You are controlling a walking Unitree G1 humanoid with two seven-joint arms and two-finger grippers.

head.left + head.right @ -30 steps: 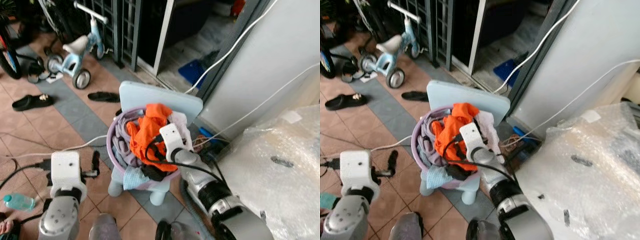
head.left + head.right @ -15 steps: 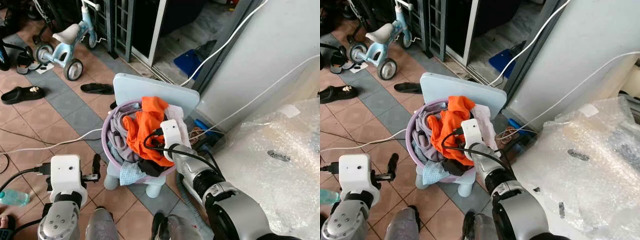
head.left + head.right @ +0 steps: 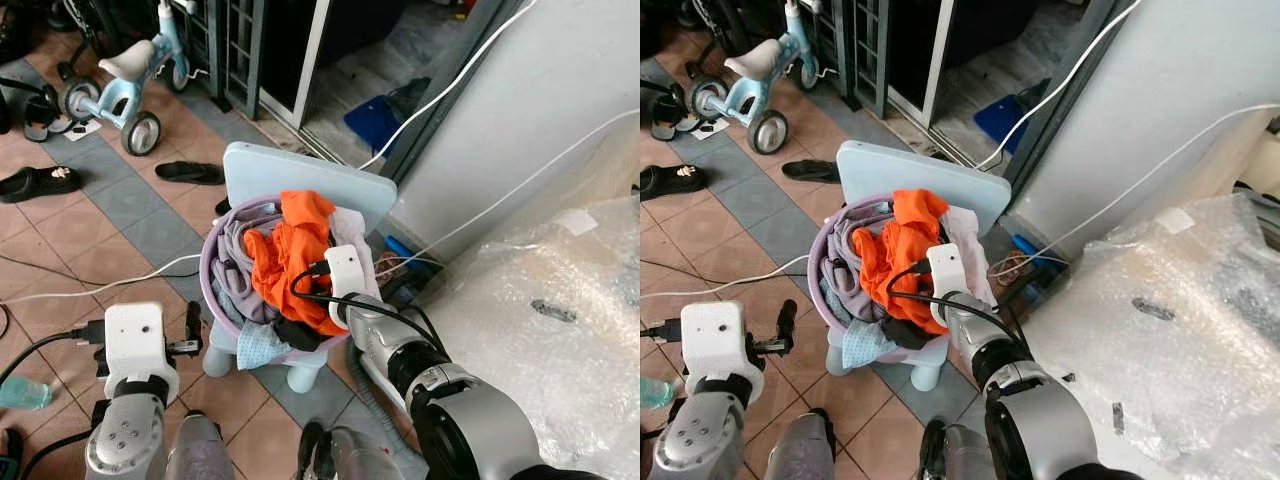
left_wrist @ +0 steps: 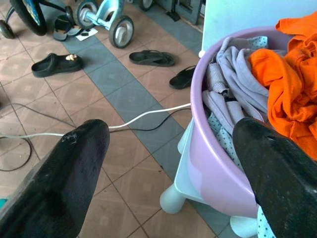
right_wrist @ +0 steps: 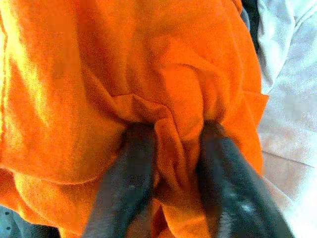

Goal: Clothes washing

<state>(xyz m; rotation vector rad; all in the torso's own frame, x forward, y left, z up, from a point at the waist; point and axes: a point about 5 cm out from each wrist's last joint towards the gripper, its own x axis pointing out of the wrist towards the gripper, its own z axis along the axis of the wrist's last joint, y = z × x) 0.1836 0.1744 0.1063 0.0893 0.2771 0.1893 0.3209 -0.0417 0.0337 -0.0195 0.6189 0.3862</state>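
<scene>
Between the fingers of the right gripper (image 5: 171, 148), a fold of the orange garment (image 5: 124, 64) is pinched, atop the laundry heaped in the lavender basin (image 3: 215, 300). Basin rests on a pale blue child's chair (image 3: 300, 180). Left gripper (image 4: 168, 163), fingers spread wide, hovers beside the basin over tiled floor (image 3: 90, 240).

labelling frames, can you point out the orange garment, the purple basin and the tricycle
orange garment (image 3: 283, 262): left eye view, middle of the bunched cloth.
purple basin (image 4: 213, 163): left wrist view, bare outer wall.
tricycle (image 3: 125, 66): left eye view, its white seat.
</scene>
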